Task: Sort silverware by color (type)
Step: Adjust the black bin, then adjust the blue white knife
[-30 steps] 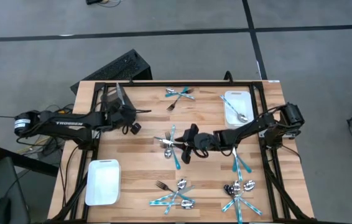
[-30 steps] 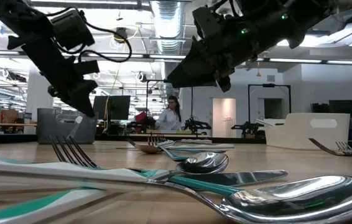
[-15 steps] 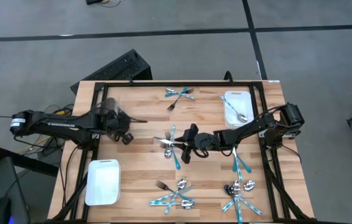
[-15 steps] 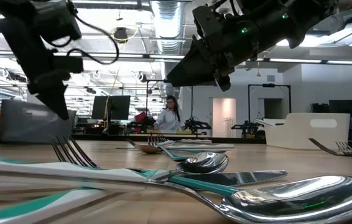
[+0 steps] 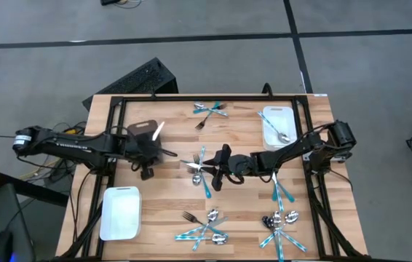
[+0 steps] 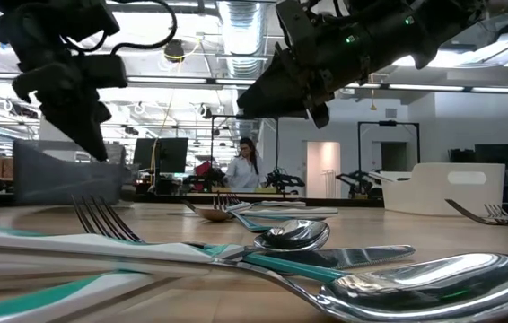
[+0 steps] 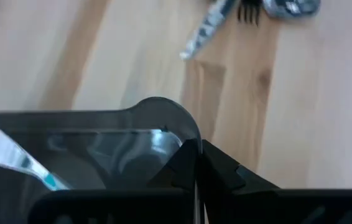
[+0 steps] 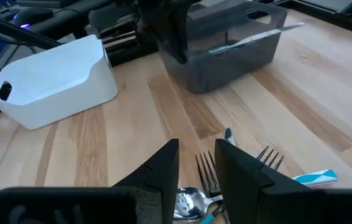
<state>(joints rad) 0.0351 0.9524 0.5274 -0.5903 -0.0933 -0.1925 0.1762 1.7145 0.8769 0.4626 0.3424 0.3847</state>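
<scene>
The left end effector (image 5: 146, 148) is clamped on the dark bin's (image 5: 143, 133) wall, likely to reposition it; a teal knife (image 5: 158, 131) sticks out of it. The right end effector (image 5: 219, 169), fingers apart and empty, hovers over mixed silverware (image 5: 200, 171) mid-counter (image 5: 169, 196), poised to pick.

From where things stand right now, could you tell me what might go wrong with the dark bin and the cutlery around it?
1. The left gripper is shut on the rim of the dark bin, pinching one edge only; the bin could tilt or slip.
2. A teal-handled piece sticks out over the bin's rim and might fall out.
3. The right gripper hangs open above a pile of forks and spoons and could catch several at once.
</scene>
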